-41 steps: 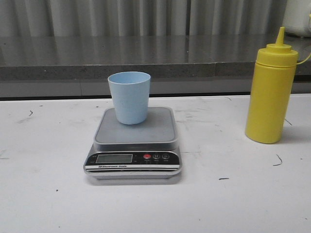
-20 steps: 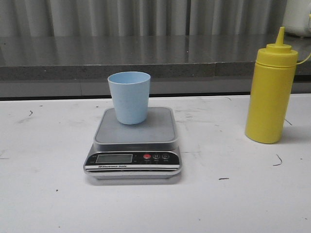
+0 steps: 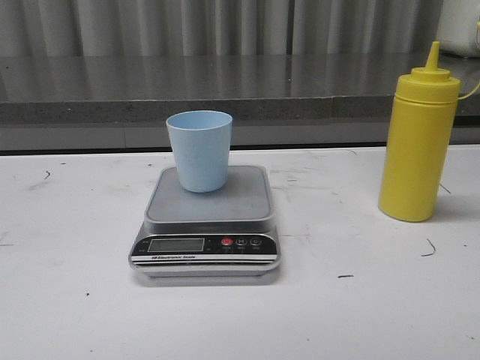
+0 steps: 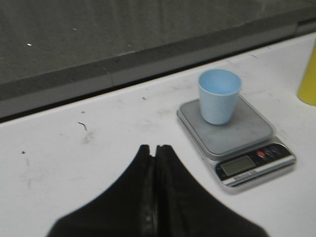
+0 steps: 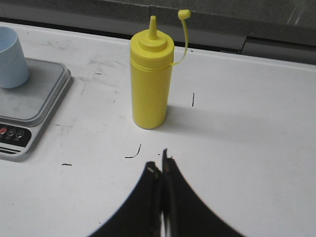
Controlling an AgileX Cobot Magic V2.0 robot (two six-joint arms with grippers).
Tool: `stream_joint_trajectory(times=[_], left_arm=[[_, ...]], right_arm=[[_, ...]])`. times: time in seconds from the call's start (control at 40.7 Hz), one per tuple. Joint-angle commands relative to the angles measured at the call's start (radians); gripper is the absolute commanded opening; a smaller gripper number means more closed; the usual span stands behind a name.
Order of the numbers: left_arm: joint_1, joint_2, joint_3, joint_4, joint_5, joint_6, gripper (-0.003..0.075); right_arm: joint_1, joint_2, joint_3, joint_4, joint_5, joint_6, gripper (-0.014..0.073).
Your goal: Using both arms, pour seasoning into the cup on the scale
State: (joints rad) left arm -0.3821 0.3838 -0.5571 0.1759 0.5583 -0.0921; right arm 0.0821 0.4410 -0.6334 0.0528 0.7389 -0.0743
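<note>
In the front view, we find nothing changed over the last second: the light blue cup (image 3: 199, 151) stands upright on the far part of the scale (image 3: 207, 223), a little left of its centre, and the yellow squeeze bottle (image 3: 418, 140) stands upright on the white table (image 3: 75, 300) well to the right, exactly where both were. We judge the task has not begun; the bottle is ungrasped. Neither arm appears here, and the scale's display is too small for us to read.

In the left wrist view, the left end effector (image 4: 154, 153) has its fingers pressed together, holding nothing, well back from the cup and scale, to their left. Only a yellow sliver of the bottle shows at the frame edge, and the picture is soft.

In the right wrist view, the right end effector (image 5: 163, 170) is likewise together and empty, just near of the bottle, apart from it. The little cap (image 5: 183, 14) hangs off its tether, so the nozzle looks uncovered. The scale and cup are cut off at the frame edge.
</note>
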Motion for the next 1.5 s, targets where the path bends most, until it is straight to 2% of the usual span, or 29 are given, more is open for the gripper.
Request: stream_joint_trajectory(times=[0.0, 0.221, 0.393, 0.688, 1.475], left_arm=[[0.086, -0.061, 0.064, 0.001, -0.185, -0.007, -0.0020], [0.293, -0.258, 0.301, -0.065, -0.313, -0.007, -0.0020], [0.369, -0.350, 0.439, -0.121, -0.388, -0.007, -0.0020], [0.382, -0.411, 0.583, -0.153, -0.558, -0.007, -0.0020], [0.382, -0.411, 0.581, -0.142, -0.566, -0.007, -0.0020]], right_arm=[[0.000, 0.004, -0.031, -0.007, -0.065, -0.011, -0.0121], [0.000, 0.004, -0.031, -0.007, -0.065, -0.011, -0.0121], [0.000, 0.004, -0.031, -0.007, -0.065, -0.011, -0.0121], [0.000, 0.004, -0.031, -0.007, -0.065, -0.011, -0.0121], [0.000, 0.004, -0.031, -0.007, -0.065, -0.011, -0.0121]])
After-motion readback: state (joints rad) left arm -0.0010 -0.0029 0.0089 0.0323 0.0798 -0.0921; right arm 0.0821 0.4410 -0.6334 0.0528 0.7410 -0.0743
